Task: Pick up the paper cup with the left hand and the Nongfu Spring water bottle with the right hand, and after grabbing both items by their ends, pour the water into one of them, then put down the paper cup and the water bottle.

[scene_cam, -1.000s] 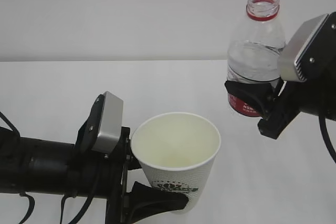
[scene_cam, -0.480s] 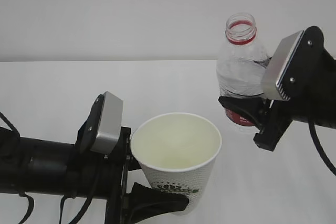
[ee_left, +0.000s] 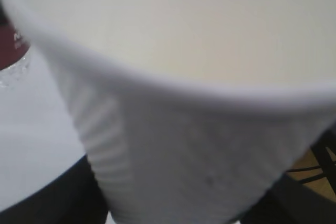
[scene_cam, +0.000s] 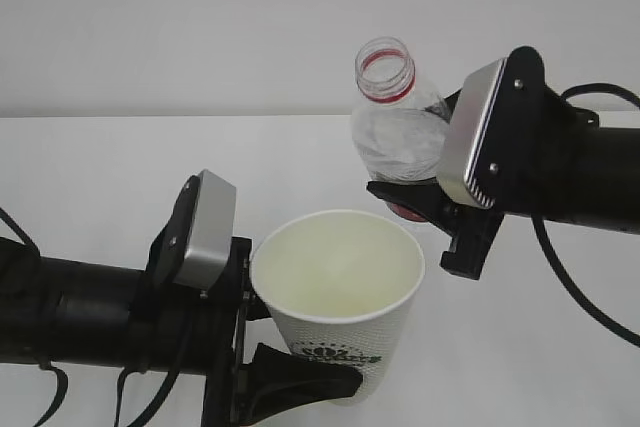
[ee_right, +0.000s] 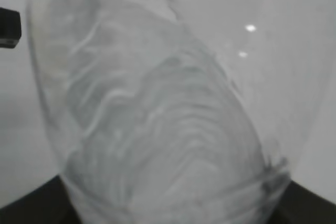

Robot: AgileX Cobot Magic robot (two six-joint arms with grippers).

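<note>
A plain white table (scene_cam: pixel 90 177) runs back to a bare pale wall (scene_cam: pixel 200 17), the seam between them a straight line across the exterior view. The left hand (scene_cam: pixel 300 379) reaches in low from the left edge, its jaws clamped on the lower part of the paper cup (scene_cam: pixel 340 292), which stands upright, mouth open, cream inside. The right hand (scene_cam: pixel 425 209) comes in from the right edge, jaws clamped around the water bottle (scene_cam: pixel 395 122) at its red label, holding it uncapped and tilted leftward above and just behind the cup's rim. Water (ee_right: pixel 157 129) lies inside the bottle. The table's left and far parts show bare white; the cup fills the left wrist view.
</note>
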